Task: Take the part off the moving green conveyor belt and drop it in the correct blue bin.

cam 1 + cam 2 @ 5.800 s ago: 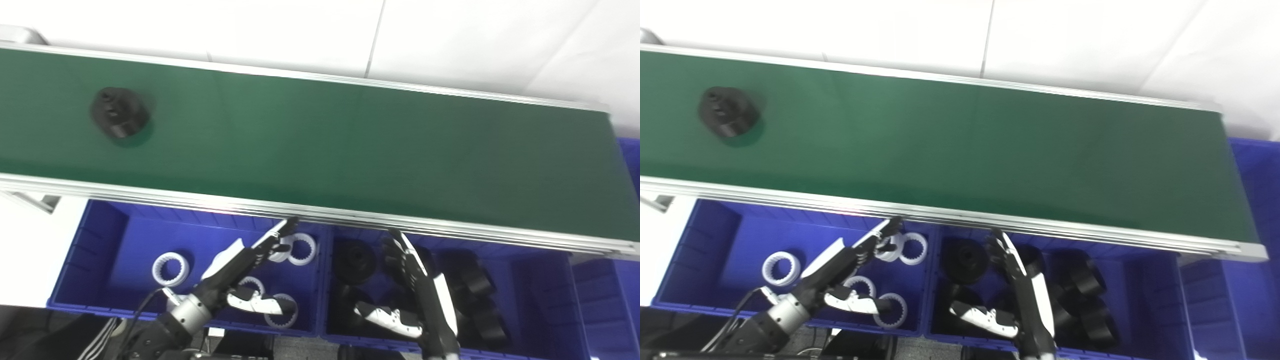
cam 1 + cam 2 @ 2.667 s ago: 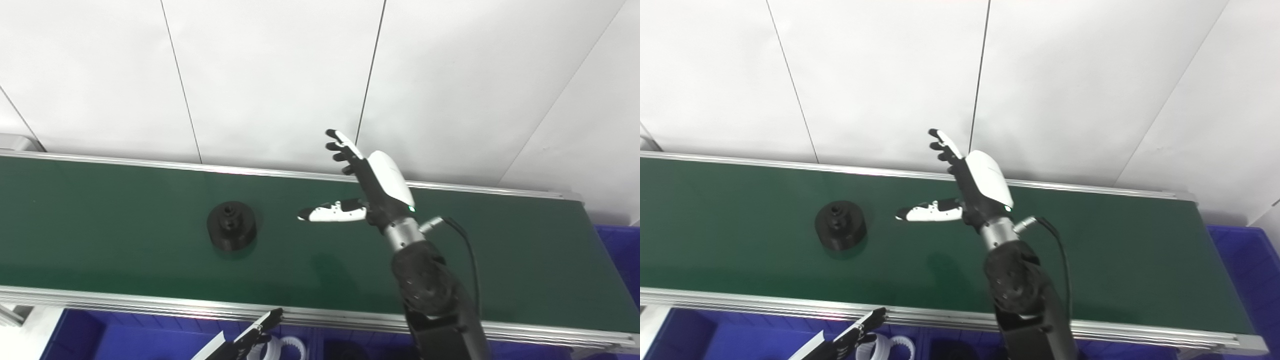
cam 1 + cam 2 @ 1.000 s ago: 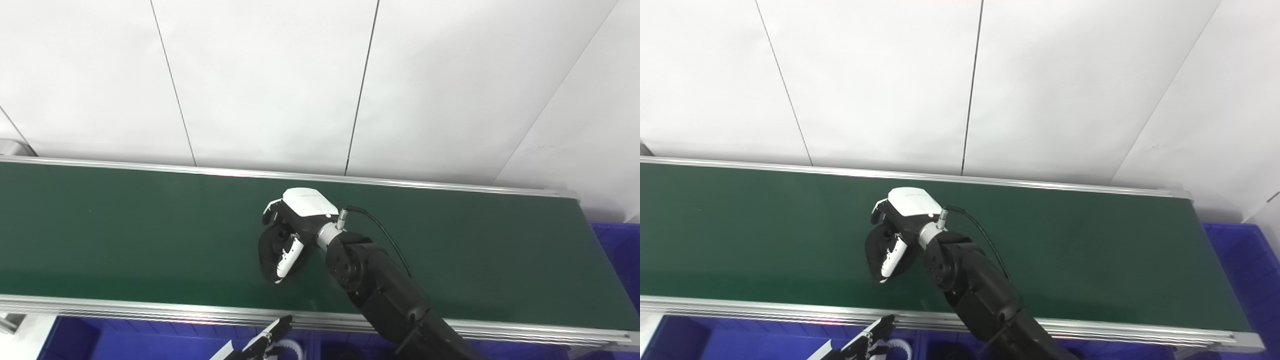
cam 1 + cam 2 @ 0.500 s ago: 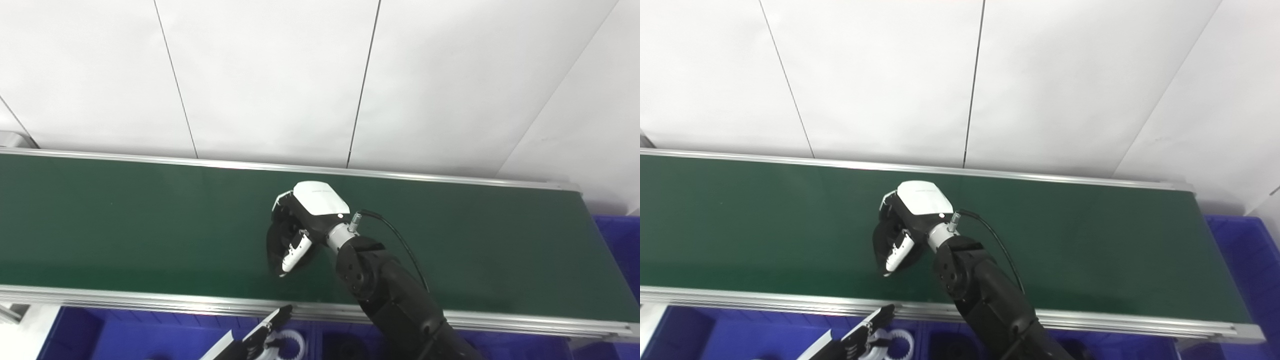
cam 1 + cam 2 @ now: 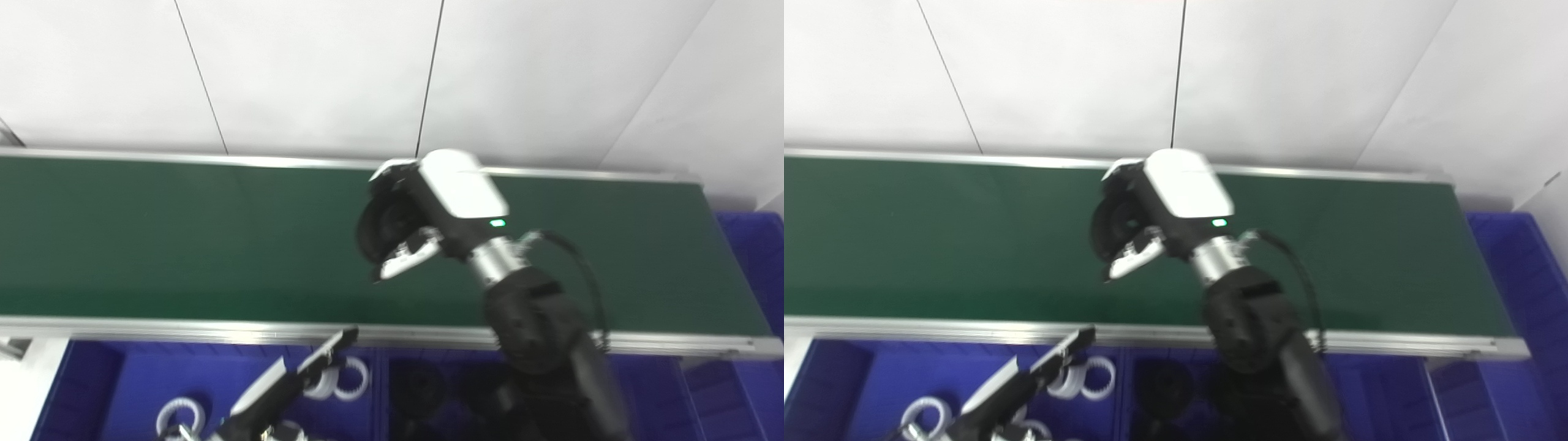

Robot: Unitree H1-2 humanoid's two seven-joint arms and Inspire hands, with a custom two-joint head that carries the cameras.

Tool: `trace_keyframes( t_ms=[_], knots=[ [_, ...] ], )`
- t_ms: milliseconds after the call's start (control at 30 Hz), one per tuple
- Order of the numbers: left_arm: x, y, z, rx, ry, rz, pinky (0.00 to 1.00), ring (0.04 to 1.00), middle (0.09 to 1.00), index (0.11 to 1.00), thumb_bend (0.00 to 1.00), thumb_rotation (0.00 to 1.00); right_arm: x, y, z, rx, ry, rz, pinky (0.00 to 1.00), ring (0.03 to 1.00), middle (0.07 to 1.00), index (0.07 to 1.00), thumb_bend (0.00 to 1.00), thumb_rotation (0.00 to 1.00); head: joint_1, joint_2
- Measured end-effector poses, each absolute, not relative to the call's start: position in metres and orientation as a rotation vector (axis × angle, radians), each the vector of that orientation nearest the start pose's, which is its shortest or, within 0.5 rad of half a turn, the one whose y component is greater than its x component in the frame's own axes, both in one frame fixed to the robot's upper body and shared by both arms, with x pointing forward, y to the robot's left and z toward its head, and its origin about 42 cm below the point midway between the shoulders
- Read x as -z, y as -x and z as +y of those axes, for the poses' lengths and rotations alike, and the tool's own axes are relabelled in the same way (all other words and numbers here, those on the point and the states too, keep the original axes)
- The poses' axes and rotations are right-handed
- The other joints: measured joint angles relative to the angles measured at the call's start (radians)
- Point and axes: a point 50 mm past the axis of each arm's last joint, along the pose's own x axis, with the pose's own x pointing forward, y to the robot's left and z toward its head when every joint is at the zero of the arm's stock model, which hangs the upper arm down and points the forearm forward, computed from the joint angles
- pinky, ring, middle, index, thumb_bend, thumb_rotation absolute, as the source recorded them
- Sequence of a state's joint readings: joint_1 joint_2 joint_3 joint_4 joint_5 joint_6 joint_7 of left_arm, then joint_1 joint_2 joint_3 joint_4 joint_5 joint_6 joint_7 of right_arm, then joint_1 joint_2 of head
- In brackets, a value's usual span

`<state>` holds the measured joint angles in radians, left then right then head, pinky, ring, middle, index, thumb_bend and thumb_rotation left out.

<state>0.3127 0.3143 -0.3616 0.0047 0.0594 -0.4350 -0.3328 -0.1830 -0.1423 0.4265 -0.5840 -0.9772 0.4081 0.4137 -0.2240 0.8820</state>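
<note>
A black round part is held in my right hand, lifted above the green conveyor belt. The hand's fingers and white-tipped thumb wrap around the part, hiding most of it. My left hand hovers low over the left blue bin with its fingers straight and apart, holding nothing. The right hand sits near the belt's middle, closer to its far rail.
White toothed rings lie in the left blue bin. Black parts lie in the neighbouring blue bin under my right forearm. Another blue bin sits past the belt's right end. A white panelled wall stands behind.
My right hand has risen off the belt with the black part in its grasp. The camera has tilted down, showing more of the bins. The left hand stays low.
</note>
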Motion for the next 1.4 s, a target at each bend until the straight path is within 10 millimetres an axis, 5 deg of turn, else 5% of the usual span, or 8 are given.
trace_keyframes(
  t_ms=[267, 600, 867, 933, 967, 1067, 1200, 1400],
  knots=[
    [-0.053, -0.137, 0.209, 0.718, -0.200, -0.068, 0.95, 1.000, 1.000, 1.000, 0.88, 0.27, -0.233, -0.210, -0.171, -0.269, 0.948, -0.177, 0.28, 0.367, 0.471, 0.539, 0.51, 0.00, -0.006, 0.067],
    [-0.058, -0.140, 0.212, 0.706, -0.186, -0.083, 0.90, 1.000, 1.000, 1.000, 0.92, 0.27, -0.145, -0.138, -0.190, -0.297, 0.894, 0.168, 0.23, 0.382, 0.472, 0.510, 0.51, 0.00, -0.002, 0.098],
    [-0.058, -0.141, 0.213, 0.703, -0.188, -0.085, 0.90, 1.000, 1.000, 1.000, 0.92, 0.25, -0.084, -0.131, -0.187, -0.297, 0.885, 0.316, 0.37, 0.395, 0.493, 0.556, 0.51, 0.00, -0.011, 0.106],
    [-0.059, -0.141, 0.214, 0.701, -0.188, -0.086, 0.90, 1.000, 1.000, 1.000, 0.93, 0.26, -0.077, -0.133, -0.187, -0.289, 0.879, 0.327, 0.46, 0.538, 0.483, 0.528, 0.52, 0.00, -0.014, 0.106],
    [-0.059, -0.141, 0.214, 0.701, -0.188, -0.084, 0.91, 1.000, 1.000, 1.000, 0.93, 0.25, -0.074, -0.135, -0.187, -0.282, 0.873, 0.331, 0.55, 0.643, 0.658, 0.690, 0.63, 0.08, -0.014, 0.104],
    [-0.059, -0.141, 0.214, 0.704, -0.180, -0.082, 0.94, 1.000, 1.000, 1.000, 0.93, 0.24, -0.069, -0.139, -0.187, -0.277, 0.838, 0.333, 0.69, 0.801, 0.832, 0.845, 0.74, 0.19, -0.012, 0.106],
    [-0.059, -0.141, 0.214, 0.703, -0.180, -0.082, 0.94, 1.000, 1.000, 1.000, 0.93, 0.23, -0.069, -0.139, -0.188, -0.259, 0.782, 0.263, 0.85, 0.924, 0.936, 0.923, 0.79, 0.34, -0.014, 0.104],
    [-0.065, -0.142, 0.213, 0.705, -0.173, -0.103, 0.94, 1.000, 1.000, 1.000, 0.92, 0.24, -0.079, -0.128, -0.187, -0.240, 0.711, 0.159, 0.84, 0.925, 0.958, 0.952, 0.81, 0.41, -0.009, 0.107]
  ],
)
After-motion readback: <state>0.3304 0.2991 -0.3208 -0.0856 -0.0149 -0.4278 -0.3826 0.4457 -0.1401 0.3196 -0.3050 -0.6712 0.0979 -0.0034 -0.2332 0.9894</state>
